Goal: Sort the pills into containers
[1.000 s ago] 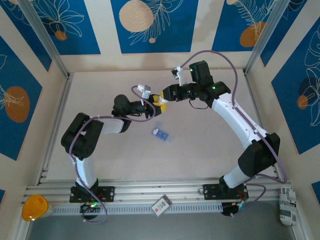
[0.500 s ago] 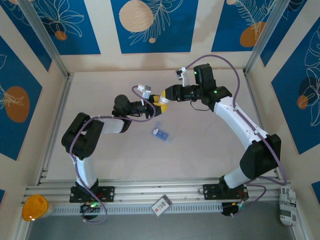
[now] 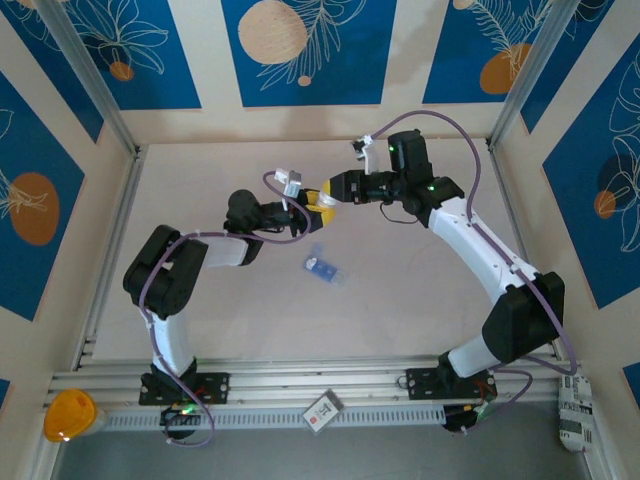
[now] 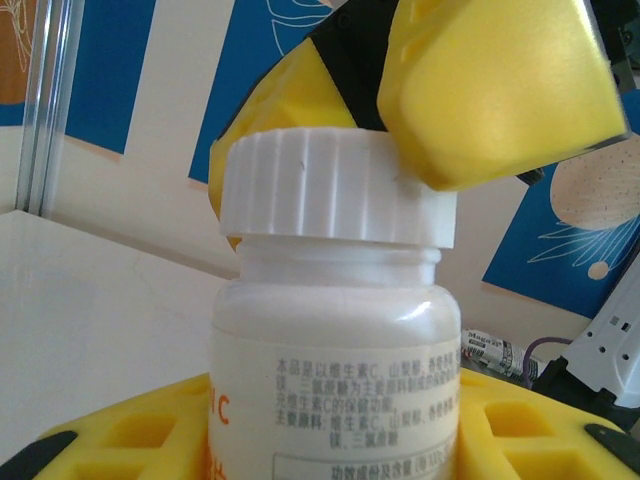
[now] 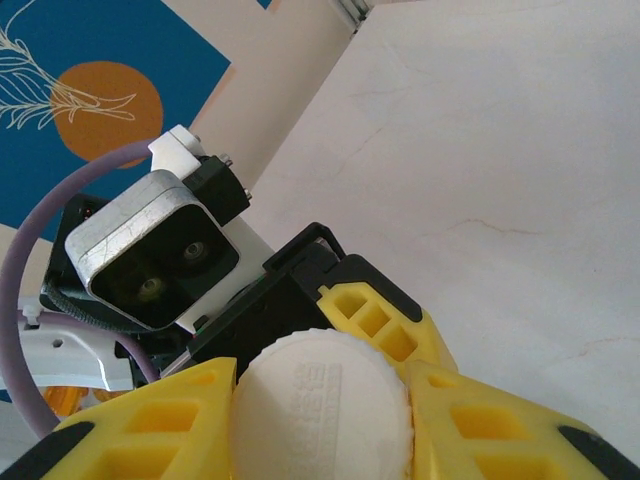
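Over mid-bench (image 3: 400, 290), left claw (image 4: 335, 440) gripping bottle (image 4: 335, 350) body, part-open; right claw (image 5: 322, 420) clamping cap (image 4: 330, 190), also part-open, facing along bottle axis; box (image 3: 322, 268) lying beneath.

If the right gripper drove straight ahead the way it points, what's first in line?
The right gripper is clamped on the white cap, so that comes first; behind it, the bottle and the left gripper holding it.
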